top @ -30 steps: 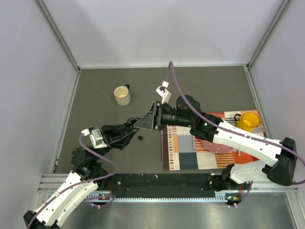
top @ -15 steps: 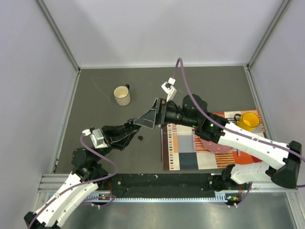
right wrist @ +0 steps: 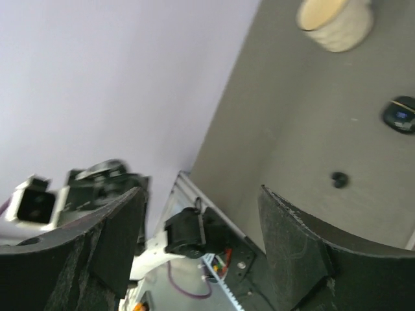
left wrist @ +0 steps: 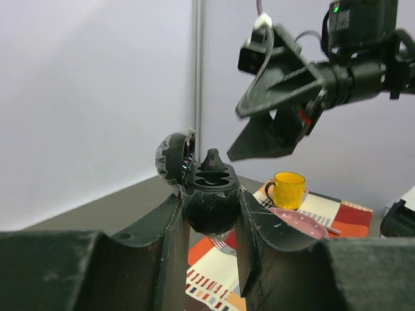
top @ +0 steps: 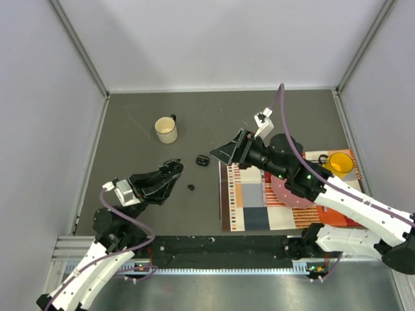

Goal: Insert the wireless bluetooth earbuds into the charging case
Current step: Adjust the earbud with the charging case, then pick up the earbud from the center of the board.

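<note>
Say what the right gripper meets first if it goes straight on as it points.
The right gripper likely reaches bare table by its near edge; the left gripper, holding the charging case, sits aside. Depth unclear.

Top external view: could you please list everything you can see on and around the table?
table: one, dark grey, fills the cell floor
cream mug: one, cream, far left of the table
black oval case: one, black, on the table left of the placemat's far corner
loose earbud: one, black, on the table nearer than the oval case
placemat: one, striped orange, white and grey, right side
plate: one, pink, on the placemat
yellow mug: one, yellow, placemat's far right
charging case: one, black, lid open, held
left gripper: shut on the charging case
right gripper: open, empty
</note>
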